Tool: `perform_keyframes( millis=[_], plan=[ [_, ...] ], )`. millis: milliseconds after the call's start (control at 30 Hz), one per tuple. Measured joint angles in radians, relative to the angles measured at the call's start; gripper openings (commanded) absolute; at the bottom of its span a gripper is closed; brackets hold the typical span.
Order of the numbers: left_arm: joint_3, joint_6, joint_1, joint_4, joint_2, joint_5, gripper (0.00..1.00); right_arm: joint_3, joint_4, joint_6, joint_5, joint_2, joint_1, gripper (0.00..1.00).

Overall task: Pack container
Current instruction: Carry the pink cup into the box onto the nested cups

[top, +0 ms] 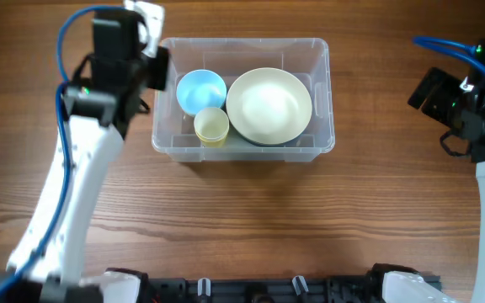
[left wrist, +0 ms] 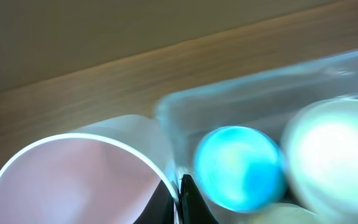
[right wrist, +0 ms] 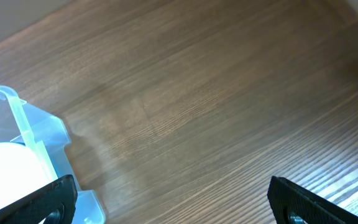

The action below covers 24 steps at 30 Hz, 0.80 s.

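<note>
Clear container (top: 325,93) holds a blue bowl (top: 201,89), yellow cup (top: 211,125) and cream bowl (top: 269,105). Left gripper (left wrist: 179,196) clamps a pink cup (left wrist: 73,180) beside it; right gripper (right wrist: 173,199) hangs wide open.

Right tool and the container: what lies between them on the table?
Only bare wooden table lies between the open right tool and the container; nothing stands on that stretch. The overhead view shows this, and the right wrist view agrees.

Bright even light, faint shadow below container (top: 323,101), left wrist view blurred, overexposed
</note>
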Motion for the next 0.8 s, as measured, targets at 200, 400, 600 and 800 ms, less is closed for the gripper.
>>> perform_keyframes(
  millis=[200, 400, 600, 800],
  plan=[
    [0.008, -0.121, -0.168, -0.154, -0.11, 0.0, 0.04, 0.0, 0.0, 0.0, 0.0, 0.0, 0.0, 0.99],
    [0.009, -0.176, -0.29, -0.261, -0.098, 0.012, 0.04, 0.0, 0.0, 0.0, 0.0, 0.0, 0.0, 1.0],
    [0.009, -0.198, -0.323, -0.27, -0.064, 0.013, 0.04, 0.0, 0.0, 0.0, 0.0, 0.0, 0.0, 1.0],
    [0.009, -0.215, -0.323, -0.289, -0.006, 0.015, 0.04, 0.0, 0.0, 0.0, 0.0, 0.0, 0.0, 1.0]
  ],
)
